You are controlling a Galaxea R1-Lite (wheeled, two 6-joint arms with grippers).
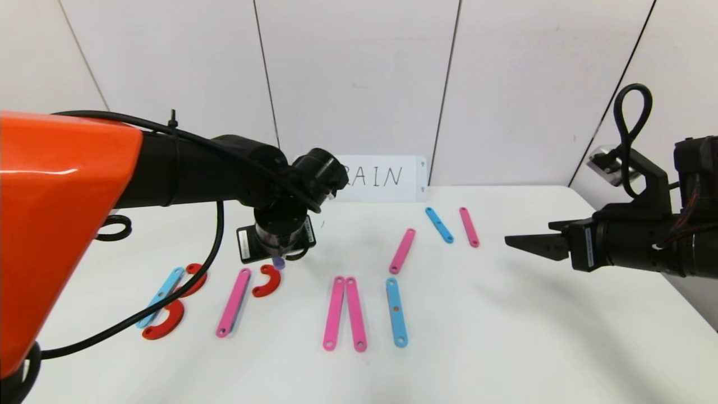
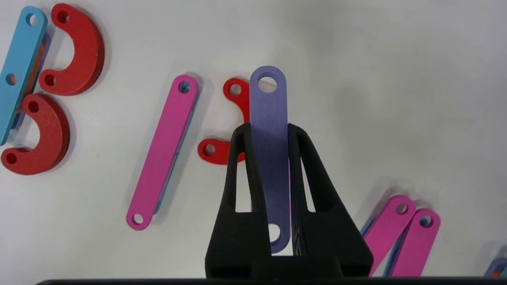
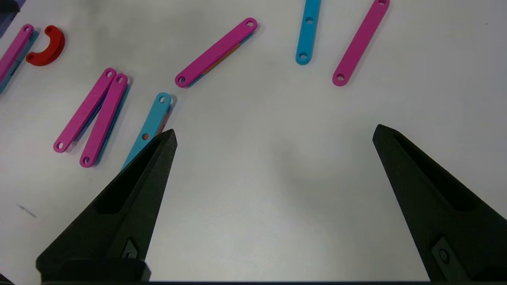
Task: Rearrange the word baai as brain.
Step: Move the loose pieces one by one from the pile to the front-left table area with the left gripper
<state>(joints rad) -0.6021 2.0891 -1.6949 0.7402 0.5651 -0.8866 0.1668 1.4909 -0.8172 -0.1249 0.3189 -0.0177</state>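
Observation:
My left gripper (image 2: 269, 130) is shut on a lilac strip (image 2: 268, 118) and holds it above the table, over a red curve (image 1: 267, 280) that lies right of a pink strip (image 1: 234, 301). In the head view the gripper (image 1: 279, 262) hangs just above that curve. At the left, a blue strip (image 1: 161, 295) and two red curves (image 1: 193, 279) form a B. Two pink strips (image 1: 343, 312) lie side by side, then a blue strip (image 1: 396, 311). My right gripper (image 1: 513, 241) is open and empty, hovering at the right.
Loose strips lie farther back: a pink one (image 1: 402, 250), a blue one (image 1: 438, 225) and another pink one (image 1: 469, 226). A white card (image 1: 384, 177) with black handwriting stands against the back wall. The table's right edge (image 1: 690, 303) runs under my right arm.

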